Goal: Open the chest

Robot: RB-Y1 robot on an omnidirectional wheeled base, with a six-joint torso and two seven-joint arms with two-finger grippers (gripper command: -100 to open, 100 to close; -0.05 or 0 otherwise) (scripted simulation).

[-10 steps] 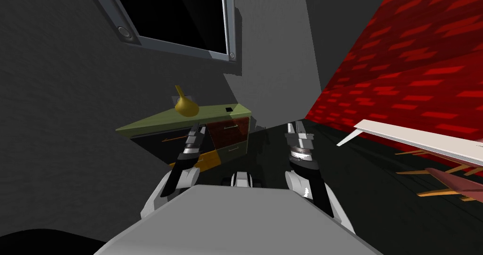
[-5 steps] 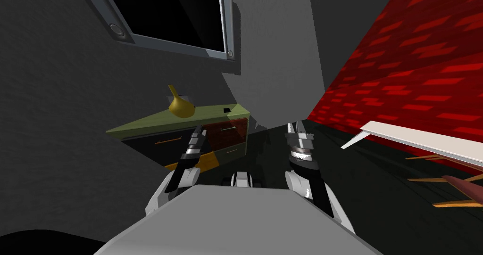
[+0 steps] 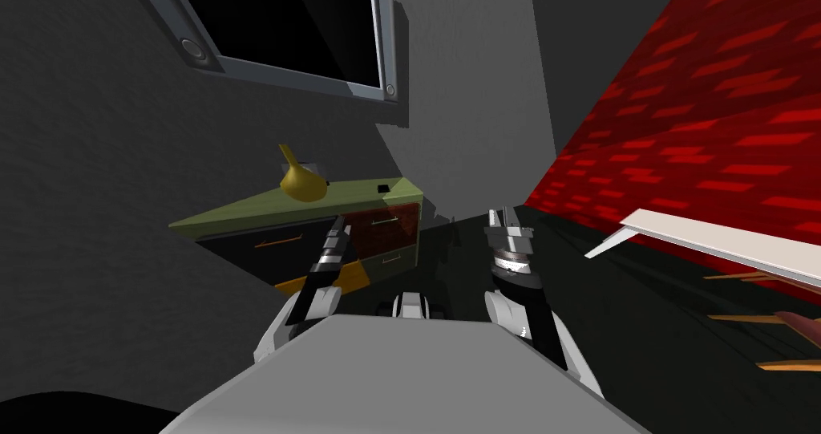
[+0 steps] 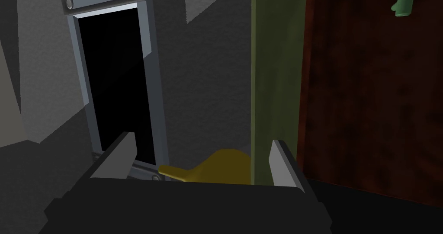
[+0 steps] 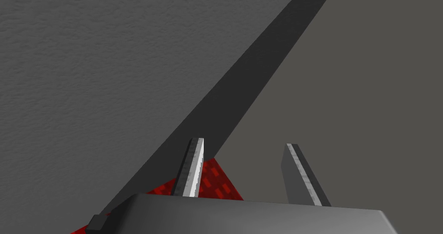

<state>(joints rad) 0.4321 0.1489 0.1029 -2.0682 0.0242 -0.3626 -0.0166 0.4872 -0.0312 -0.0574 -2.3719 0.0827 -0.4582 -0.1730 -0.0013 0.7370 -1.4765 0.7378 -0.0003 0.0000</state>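
Two grippers show small at the middle of the head view: the left gripper (image 3: pixel 340 230), fingers spread and empty, sits just in front of the chest (image 3: pixel 353 197), which stands left of centre against the grey wall (image 3: pixel 96 212) with an olive top, a black panel and a red-brown drawer (image 3: pixel 393 219). A yellow vase (image 3: pixel 301 185) stands on the chest's top, and in the left wrist view it shows between the spread fingers, with the olive edge and the drawer beside one finger. The right gripper (image 3: pixel 503 217), right of centre, has its fingers apart and empty, away from the chest
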